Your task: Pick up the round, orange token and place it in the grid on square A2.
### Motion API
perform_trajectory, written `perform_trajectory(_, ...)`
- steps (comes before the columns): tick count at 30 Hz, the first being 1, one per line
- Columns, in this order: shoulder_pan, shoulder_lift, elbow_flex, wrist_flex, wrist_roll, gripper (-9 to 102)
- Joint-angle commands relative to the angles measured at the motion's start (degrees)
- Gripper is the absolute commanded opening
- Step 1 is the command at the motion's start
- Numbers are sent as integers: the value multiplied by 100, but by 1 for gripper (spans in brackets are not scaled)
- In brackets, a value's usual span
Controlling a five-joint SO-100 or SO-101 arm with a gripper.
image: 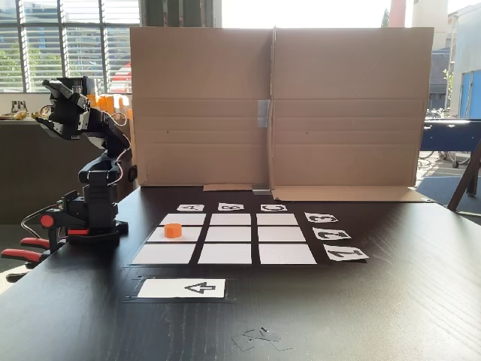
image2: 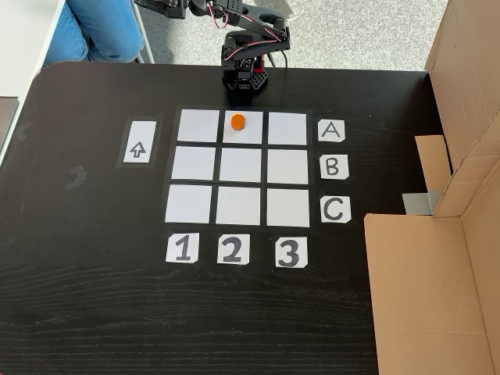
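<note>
The orange token (image: 173, 230) (image2: 237, 122) stands upright on the grid (image: 225, 254) (image2: 191, 203). It rests inside square A2 (image: 161, 235) (image2: 251, 131), the middle cell of the A-labelled line, and nothing touches it. My gripper (image: 62, 94) is raised and folded back over the arm's base (image2: 244, 74), far from the token and the grid, with nothing seen in it. Its fingers are dark against the window, so I cannot make out how the jaws stand.
A white card with a black arrow (image: 183, 288) (image2: 139, 142) lies beside the grid. A tall cardboard wall (image: 278, 105) (image2: 461, 101) closes off the table's far side. Red-handled clamps (image: 30, 252) hold the base. A person's legs (image2: 101, 27) are by the table's edge.
</note>
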Motion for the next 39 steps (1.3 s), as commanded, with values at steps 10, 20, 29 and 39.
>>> perform_trajectory(10,949,1169,1573,35,79,4)
perform_trajectory(20,949,2364,2786,844,167,-1)
perform_trajectory(29,923,2426,3173,1011,149,0)
perform_trajectory(39,782,2435,3190,1494,123,0)
